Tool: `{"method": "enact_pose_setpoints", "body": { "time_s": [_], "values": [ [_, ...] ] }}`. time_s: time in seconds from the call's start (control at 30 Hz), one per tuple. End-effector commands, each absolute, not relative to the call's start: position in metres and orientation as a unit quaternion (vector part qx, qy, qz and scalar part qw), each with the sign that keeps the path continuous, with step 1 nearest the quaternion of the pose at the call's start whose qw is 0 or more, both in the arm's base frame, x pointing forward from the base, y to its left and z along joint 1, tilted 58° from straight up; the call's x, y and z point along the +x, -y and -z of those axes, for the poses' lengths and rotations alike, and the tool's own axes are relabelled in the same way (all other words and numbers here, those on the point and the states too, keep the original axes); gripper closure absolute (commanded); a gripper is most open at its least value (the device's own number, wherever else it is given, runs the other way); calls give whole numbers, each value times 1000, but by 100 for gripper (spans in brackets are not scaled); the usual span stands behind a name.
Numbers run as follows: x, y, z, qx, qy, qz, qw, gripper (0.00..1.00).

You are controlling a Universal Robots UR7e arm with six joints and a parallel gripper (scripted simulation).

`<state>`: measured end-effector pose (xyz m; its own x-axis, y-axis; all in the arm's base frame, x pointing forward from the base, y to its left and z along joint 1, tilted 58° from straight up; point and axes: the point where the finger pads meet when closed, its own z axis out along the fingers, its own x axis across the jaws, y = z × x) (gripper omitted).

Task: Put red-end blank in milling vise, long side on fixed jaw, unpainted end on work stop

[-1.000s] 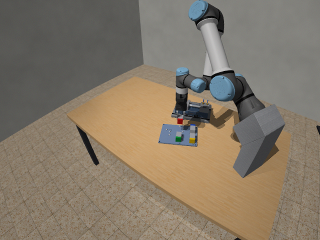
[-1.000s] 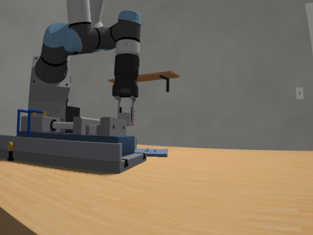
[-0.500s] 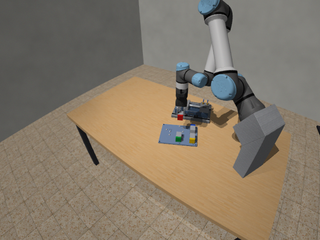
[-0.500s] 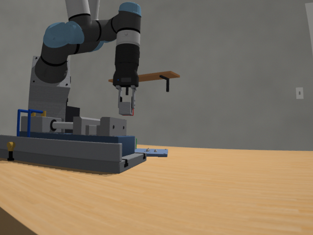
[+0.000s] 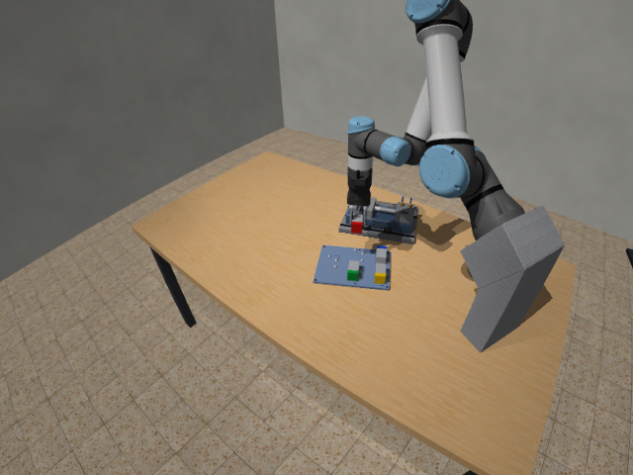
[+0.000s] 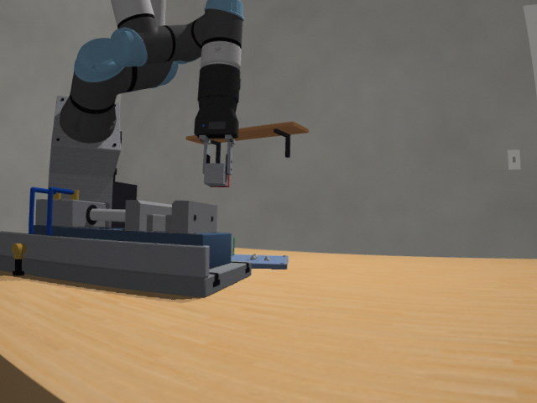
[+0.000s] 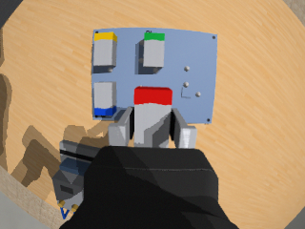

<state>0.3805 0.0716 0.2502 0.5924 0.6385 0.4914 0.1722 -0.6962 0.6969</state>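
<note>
My gripper (image 6: pixel 216 171) is shut on the grey blank with the red end (image 7: pixel 152 110) and holds it level in the air, above and just beside the fixed-jaw end of the milling vise (image 6: pixel 130 234). The blank also shows in the top view (image 5: pixel 356 225), with its red end facing the plate. The vise (image 5: pixel 381 220) has the fixed jaw (image 6: pixel 194 216) at the near end, the moving jaw (image 6: pixel 145 214) behind it and blue hoses (image 6: pixel 41 203) at the far end. The work stop and the low bars are hidden.
The blue plate (image 5: pixel 347 263) lies in front of the vise with the green-ended blank (image 7: pixel 154 50), the yellow-ended blank (image 7: pixel 105 48) and the blue-ended blank (image 7: pixel 103 98) on it. The robot's grey base block (image 5: pixel 505 276) stands at the right.
</note>
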Motion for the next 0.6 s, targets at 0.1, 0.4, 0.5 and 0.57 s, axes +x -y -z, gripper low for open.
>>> {"method": "enact_pose_setpoints", "body": {
  "time_s": [0.1, 0.4, 0.5, 0.57],
  "values": [
    [376, -73, -253, 838, -242, -381, 305, 100],
    [379, -72, -252, 838, -242, -381, 305, 100],
    [381, -71, -250, 838, -242, -381, 305, 100],
    [381, -71, -250, 838, -242, -381, 305, 100]
  ]
}}
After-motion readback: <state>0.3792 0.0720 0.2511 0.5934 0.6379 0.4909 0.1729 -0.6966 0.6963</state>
